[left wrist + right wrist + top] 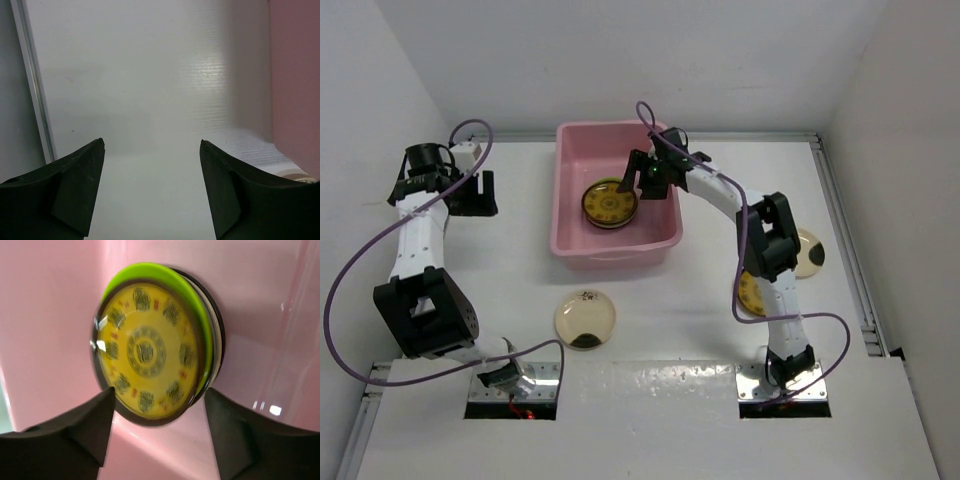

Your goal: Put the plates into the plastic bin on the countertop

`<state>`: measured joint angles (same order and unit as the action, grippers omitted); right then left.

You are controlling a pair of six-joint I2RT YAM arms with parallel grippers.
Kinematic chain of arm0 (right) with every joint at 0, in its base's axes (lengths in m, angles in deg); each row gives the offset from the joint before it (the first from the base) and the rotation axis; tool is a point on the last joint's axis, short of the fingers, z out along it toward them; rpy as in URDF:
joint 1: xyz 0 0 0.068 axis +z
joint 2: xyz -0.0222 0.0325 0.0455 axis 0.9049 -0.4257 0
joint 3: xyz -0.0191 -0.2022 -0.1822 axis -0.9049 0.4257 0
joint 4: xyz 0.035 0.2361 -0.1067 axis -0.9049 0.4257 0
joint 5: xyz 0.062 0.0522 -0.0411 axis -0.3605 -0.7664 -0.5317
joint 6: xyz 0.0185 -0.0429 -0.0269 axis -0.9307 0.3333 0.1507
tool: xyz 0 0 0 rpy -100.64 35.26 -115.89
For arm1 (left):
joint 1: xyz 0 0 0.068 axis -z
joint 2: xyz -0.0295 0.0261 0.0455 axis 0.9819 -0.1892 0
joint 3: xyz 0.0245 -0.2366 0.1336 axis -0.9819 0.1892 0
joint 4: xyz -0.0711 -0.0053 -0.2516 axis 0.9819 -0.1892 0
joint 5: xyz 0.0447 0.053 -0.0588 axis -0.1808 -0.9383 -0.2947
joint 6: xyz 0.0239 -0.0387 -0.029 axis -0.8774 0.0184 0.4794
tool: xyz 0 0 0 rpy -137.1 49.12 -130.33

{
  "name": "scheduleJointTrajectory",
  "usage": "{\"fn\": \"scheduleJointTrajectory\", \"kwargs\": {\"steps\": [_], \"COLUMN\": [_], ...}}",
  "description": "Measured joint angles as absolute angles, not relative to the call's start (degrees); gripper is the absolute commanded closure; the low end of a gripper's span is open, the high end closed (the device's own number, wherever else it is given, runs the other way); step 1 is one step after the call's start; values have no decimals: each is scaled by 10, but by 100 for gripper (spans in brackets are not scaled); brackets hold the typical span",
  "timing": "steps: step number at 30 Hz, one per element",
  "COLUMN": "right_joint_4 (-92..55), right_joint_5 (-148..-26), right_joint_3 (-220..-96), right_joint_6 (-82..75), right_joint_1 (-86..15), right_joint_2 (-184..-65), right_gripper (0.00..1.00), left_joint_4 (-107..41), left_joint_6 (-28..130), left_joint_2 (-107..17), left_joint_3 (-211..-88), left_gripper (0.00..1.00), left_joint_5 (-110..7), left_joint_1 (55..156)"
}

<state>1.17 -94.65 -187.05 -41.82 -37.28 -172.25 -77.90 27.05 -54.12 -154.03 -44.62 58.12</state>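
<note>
The pink plastic bin (pixel 665 232) stands at the back middle of the white countertop (pixel 650 400). A stack of plates lies inside it, topped by a yellow-brown patterned plate (pixel 610 203) (pixel 145 352) with a lime green plate (pixel 165 277) under it. My right gripper (pixel 638 183) (pixel 159 399) is open and empty just above the stack's edge. A cream plate with a dark patch (pixel 585 318) lies in front of the bin. Another (pixel 809 252) and a yellow plate (pixel 750 295) lie right, partly hidden by the right arm. My left gripper (pixel 472 205) (pixel 152 145) is open over bare table.
The bin's pink wall (pixel 297 75) is to the right of the left gripper and a metal edge rail (pixel 32 85) to its left. White walls bound the table at the back and on both sides. A rail (pixel 845 240) runs along the right edge.
</note>
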Motion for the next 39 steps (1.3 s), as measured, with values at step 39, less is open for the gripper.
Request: {"fn": "scheduleJointTrajectory", "kwargs": {"steps": [39], "right_joint_4": [-491], "right_joint_5": [-754], "right_joint_3": [-1142], "right_joint_6": [-709], "right_joint_1": [-30], "right_joint_2": [-1426], "right_gripper": [57], "left_joint_4": [-750], "left_joint_6": [255], "left_joint_2": [-449], "left_joint_3": [-1483], "left_gripper": [22], "left_joint_5": [-464], "left_joint_1": [580]}}
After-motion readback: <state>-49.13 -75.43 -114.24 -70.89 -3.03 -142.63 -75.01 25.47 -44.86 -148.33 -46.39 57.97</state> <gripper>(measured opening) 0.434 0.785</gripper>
